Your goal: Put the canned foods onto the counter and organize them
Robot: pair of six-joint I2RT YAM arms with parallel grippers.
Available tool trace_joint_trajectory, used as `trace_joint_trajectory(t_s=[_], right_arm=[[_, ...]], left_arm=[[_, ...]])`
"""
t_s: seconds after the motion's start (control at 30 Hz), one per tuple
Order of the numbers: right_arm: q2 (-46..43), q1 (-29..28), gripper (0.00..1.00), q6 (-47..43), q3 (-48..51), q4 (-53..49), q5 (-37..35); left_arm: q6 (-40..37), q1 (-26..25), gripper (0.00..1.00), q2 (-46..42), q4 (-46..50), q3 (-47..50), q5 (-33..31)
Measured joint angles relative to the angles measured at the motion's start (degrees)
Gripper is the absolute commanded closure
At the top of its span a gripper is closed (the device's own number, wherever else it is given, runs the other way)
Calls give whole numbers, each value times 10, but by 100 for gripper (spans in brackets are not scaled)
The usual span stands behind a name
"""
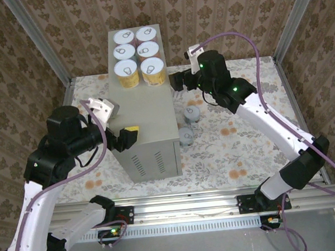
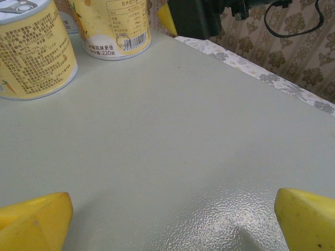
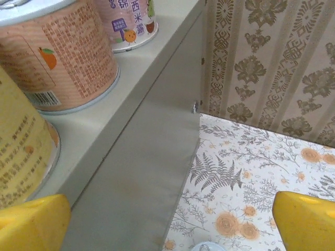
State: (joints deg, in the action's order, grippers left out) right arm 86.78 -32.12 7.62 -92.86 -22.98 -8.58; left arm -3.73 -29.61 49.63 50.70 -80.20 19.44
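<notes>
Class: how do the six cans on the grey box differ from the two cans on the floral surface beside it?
The six cans sit on the counter; the two cans stand lower, on the floral surface. The six form a two-by-three block; the two make a short line. All stand upright.

The counter (image 2: 172, 157) is matt painted metal, finely pebbled; the canned foods (image 1: 152, 66) wear glossy printed labels.

Top looks down; wrist cameras, apparently close, share the counter (image 2: 172, 136).
</notes>
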Motion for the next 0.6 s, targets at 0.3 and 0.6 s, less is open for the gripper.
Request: trace_joint_trajectory(t_s=[0.3,0.6], right_arm=[[19,4,0,-4,-29,-3,1],[32,5,0,-13,-49,-11,14]], left_arm=[[0,0,0,-6,-1,7,0],[0,0,0,-6,-2,8,0]])
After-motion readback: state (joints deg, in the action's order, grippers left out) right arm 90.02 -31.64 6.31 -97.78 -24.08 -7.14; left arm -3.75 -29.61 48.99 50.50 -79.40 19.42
